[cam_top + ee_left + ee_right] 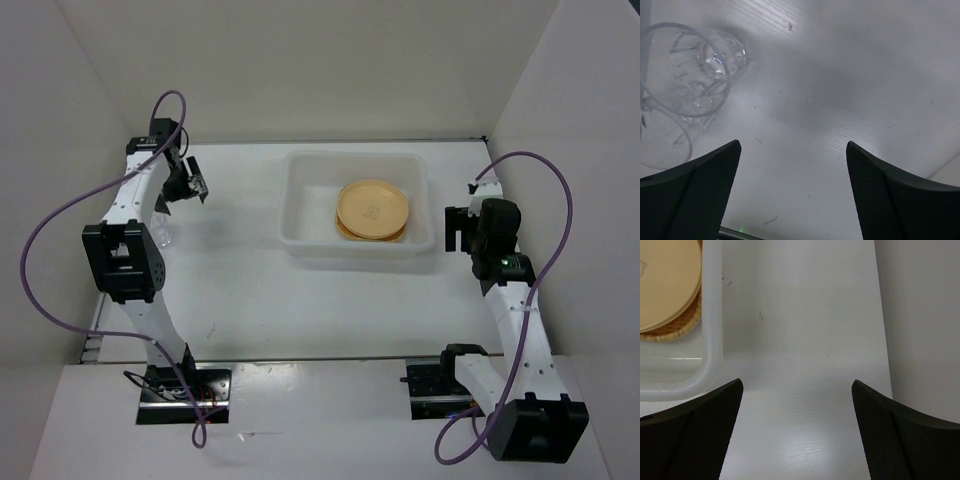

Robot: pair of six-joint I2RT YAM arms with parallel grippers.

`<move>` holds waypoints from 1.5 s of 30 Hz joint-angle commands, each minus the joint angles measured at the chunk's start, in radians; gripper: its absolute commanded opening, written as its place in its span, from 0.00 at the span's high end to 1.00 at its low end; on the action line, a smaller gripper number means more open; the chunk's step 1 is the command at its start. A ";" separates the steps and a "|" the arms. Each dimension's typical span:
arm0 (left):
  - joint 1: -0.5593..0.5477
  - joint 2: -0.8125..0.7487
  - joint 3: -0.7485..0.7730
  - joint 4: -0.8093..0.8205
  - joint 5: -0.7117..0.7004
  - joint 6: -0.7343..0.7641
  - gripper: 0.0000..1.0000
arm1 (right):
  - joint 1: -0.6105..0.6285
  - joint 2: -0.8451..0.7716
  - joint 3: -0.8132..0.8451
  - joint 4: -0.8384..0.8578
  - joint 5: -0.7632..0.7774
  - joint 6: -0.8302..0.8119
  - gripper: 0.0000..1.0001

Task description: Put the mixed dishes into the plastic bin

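The translucent white plastic bin [300, 205] stands mid-table. A stack of tan plates [372, 210] lies in it: a round plate [662, 280] on top and the woven-pattern plate's edge [686, 322] under it. Clear glass cups [715, 55] stand on the table at the upper left of the left wrist view; they show faintly beside the left arm in the top view [164, 234]. My left gripper [188, 186] [792, 145] is open and empty, with the cups off to its left. My right gripper [455, 228] [797, 382] is open and empty, just right of the bin's corner [712, 355].
White walls enclose the table on the left, back and right; the right wall [920, 315] is close to my right gripper. Purple cables [60, 215] loop off both arms. Bare table [240, 290] lies in front of the bin.
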 commanded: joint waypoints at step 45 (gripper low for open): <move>0.174 0.032 -0.026 0.319 0.034 0.024 1.00 | -0.105 0.001 -0.021 0.051 -0.041 -0.025 0.18</move>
